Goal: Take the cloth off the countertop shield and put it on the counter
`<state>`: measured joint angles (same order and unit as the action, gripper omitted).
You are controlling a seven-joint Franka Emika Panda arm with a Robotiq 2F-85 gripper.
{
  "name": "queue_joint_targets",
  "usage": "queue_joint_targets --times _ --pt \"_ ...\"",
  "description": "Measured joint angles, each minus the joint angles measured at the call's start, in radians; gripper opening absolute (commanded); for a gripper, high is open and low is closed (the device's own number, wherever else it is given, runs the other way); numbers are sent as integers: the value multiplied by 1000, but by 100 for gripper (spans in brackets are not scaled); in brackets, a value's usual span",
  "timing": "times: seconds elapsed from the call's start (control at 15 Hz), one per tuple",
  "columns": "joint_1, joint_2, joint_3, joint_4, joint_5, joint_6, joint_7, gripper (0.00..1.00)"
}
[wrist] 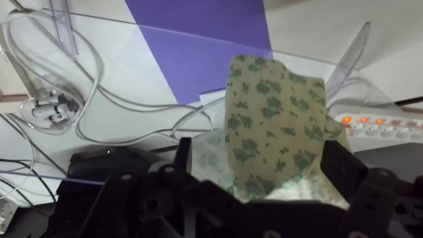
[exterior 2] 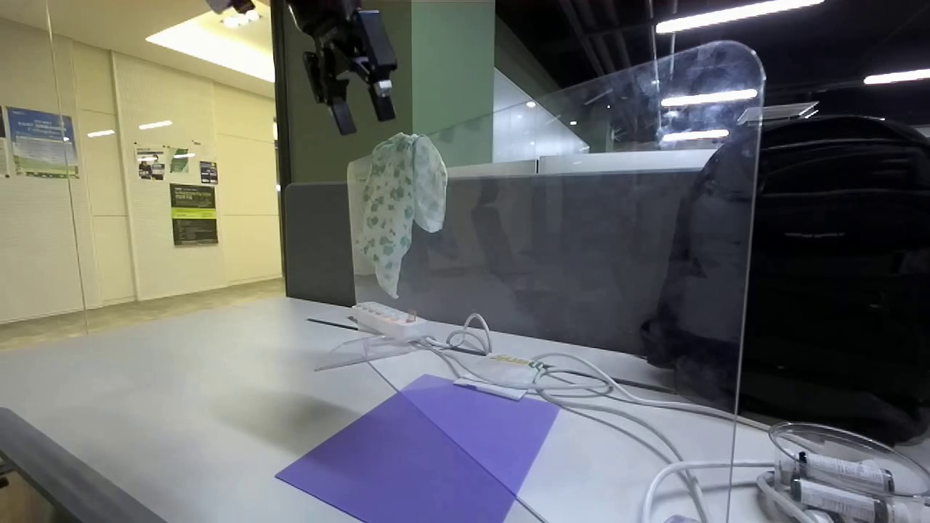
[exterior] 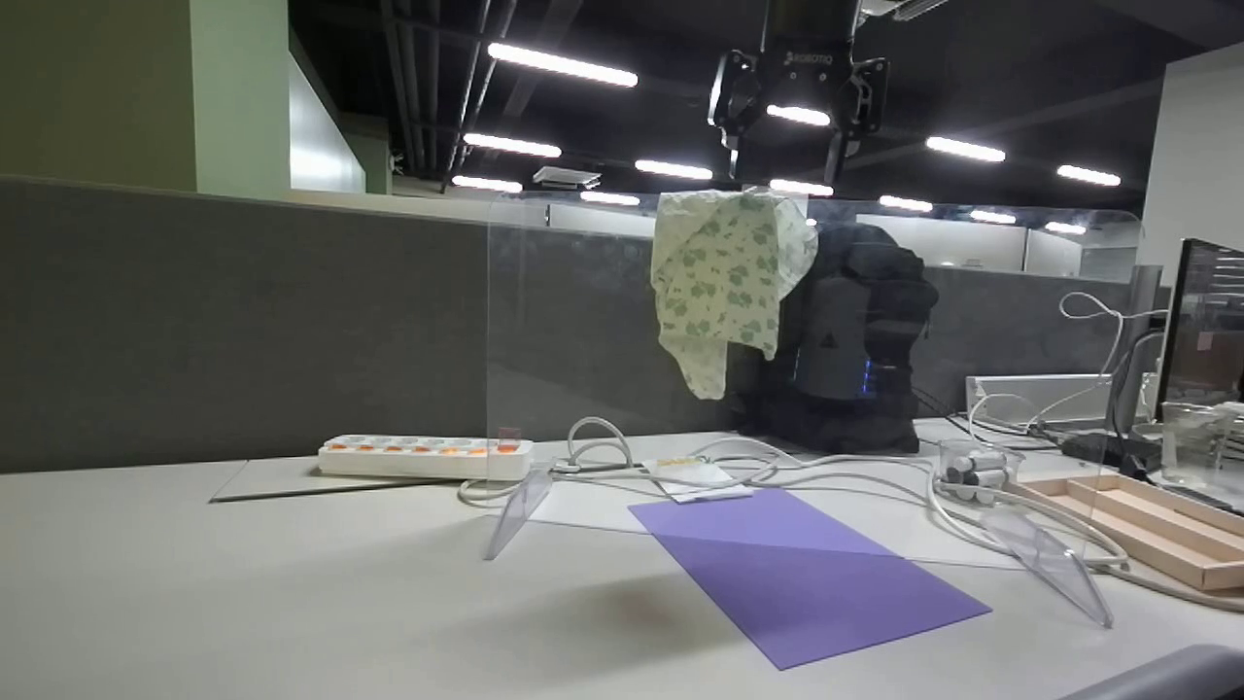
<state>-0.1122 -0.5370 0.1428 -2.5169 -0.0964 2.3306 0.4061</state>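
The pale cream-green cloth [exterior: 719, 277] with green leaf-like prints hangs draped over the top edge of the transparent countertop shield [exterior: 583, 331]. It also shows in an exterior view [exterior 2: 389, 207] and in the wrist view [wrist: 274, 109]. The shield [exterior 2: 581, 240] stands upright on clear feet on the white counter [exterior: 292, 583]. My gripper [exterior: 783, 170] is open and empty, just above the cloth's top fold, with a small gap in an exterior view [exterior 2: 365, 122]. In the wrist view the fingers [wrist: 257, 144] appear on either side of the cloth.
A flat purple sheet [exterior: 807, 583] lies on the counter under the shield. A white power strip [exterior: 425, 459], loose cables [exterior: 855, 462], a black backpack [exterior: 860, 340] and a grey partition [exterior: 243, 321] are behind. A clear cup [exterior: 975, 472] and wooden tray [exterior: 1147, 535] are beside the shield.
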Motion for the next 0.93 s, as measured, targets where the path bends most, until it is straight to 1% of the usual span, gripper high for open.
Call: queue_joint_targets --times 0.13,0.27,0.33,0.4,0.53,0.6,0.73,0.93 --pt "-34 14 21 -2 -27 77 66 100" --pt "-55 28 30 -3 -32 125 98 100" --pt "-61 36 32 -4 -32 142 106 75" --pt "-63 44 32 -6 -32 155 110 74" --pt "-63 56 35 -10 -32 170 115 60" --pt "-63 61 37 -12 -32 174 119 51" --pt "-63 64 42 -14 -31 186 129 38" --pt "-63 65 48 -15 -31 206 141 16"
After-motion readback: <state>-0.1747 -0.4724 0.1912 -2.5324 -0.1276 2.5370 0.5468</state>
